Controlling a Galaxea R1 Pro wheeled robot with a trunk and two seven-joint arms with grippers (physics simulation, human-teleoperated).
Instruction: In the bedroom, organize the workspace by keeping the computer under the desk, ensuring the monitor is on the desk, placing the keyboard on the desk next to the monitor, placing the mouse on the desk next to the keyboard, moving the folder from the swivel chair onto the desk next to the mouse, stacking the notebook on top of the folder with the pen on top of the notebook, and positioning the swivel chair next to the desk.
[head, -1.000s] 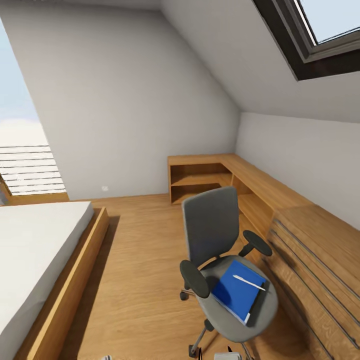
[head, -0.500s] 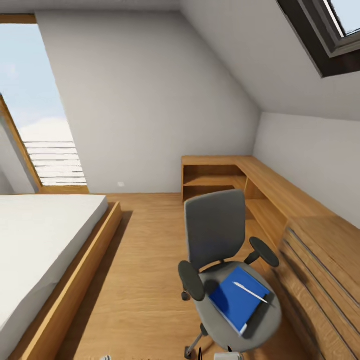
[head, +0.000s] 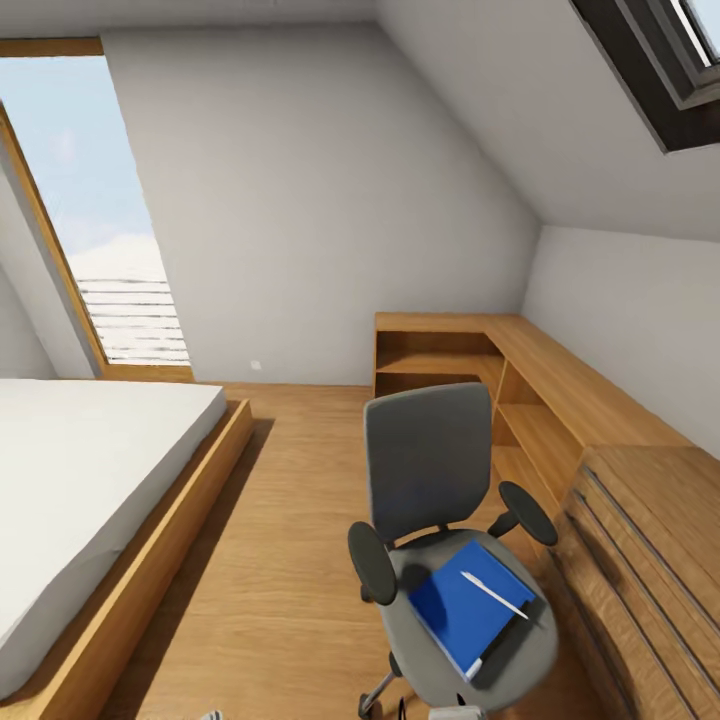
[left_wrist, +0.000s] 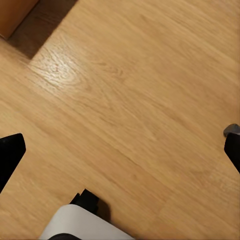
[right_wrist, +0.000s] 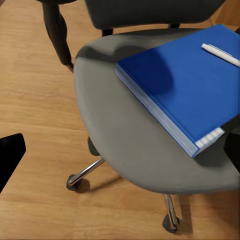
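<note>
Head view first: you are looking across a bedroom with a wood floor (head: 280, 520), a bed (head: 90, 480) on your left and a low wooden shelf unit (head: 470, 370) running along the far and right walls. The swivel chair (head: 430, 480) stands near the drawers (head: 650, 560) on your right. On its seat lies a blue notebook (head: 462, 606) with a white pen (head: 494, 594) across it, and a dark folder (head: 512, 640) edge peeks out beneath.

Left wrist view: your left gripper (left_wrist: 120, 150) is spread wide, one dark fingertip (left_wrist: 10, 155) at each edge of the picture, bare floor (left_wrist: 130, 100) between them.

Right wrist view: your right gripper (right_wrist: 120, 150) is likewise wide apart and holds nothing, above the chair seat (right_wrist: 125, 140), with the notebook (right_wrist: 180, 85) and pen (right_wrist: 220, 54) just beyond.
</note>
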